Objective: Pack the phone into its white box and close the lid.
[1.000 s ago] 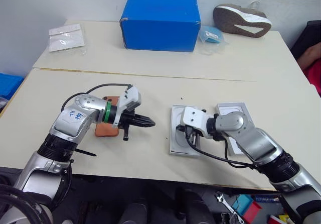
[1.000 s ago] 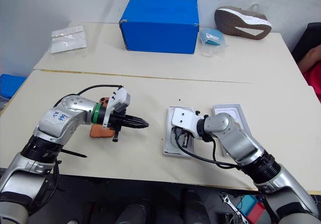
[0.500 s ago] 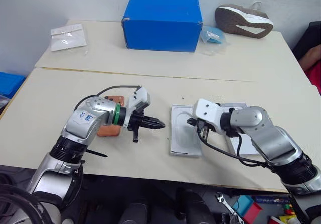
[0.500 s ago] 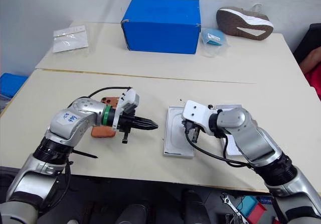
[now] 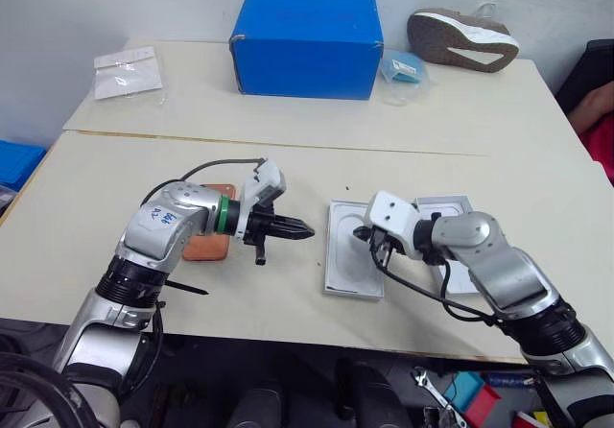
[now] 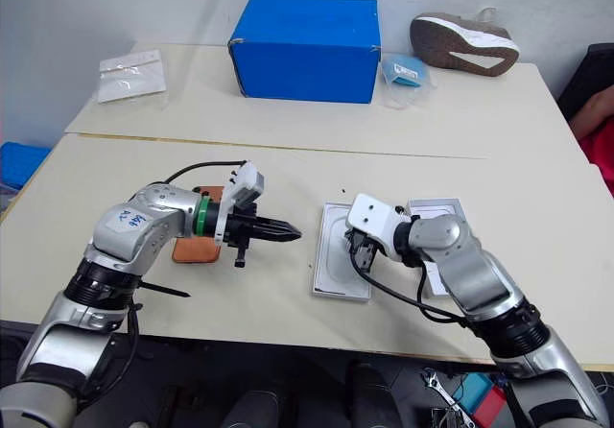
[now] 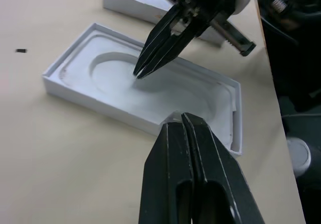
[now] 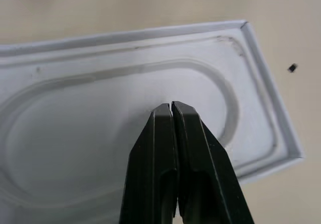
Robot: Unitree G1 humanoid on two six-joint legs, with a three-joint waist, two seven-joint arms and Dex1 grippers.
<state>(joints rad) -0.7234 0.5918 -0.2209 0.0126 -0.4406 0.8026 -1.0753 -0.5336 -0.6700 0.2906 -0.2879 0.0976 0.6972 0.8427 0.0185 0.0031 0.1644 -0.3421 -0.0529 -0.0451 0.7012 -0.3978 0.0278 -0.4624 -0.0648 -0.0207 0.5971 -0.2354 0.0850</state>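
While both grippers hang empty: phone-packing bench.
Slim orange smartphone (image 5: 206, 246) flat behind left gripper (image 5: 305, 229), fingers pressed together; right gripper (image 7: 139, 73), likewise closed, over white cardboard tray with oval recess (image 5: 350, 265).

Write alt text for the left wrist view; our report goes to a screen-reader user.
A white tray with an oval recess lies on a beige table, and the right gripper points its shut black fingers down into the recess. The left gripper, fingers also shut, reaches toward the tray's near wall.
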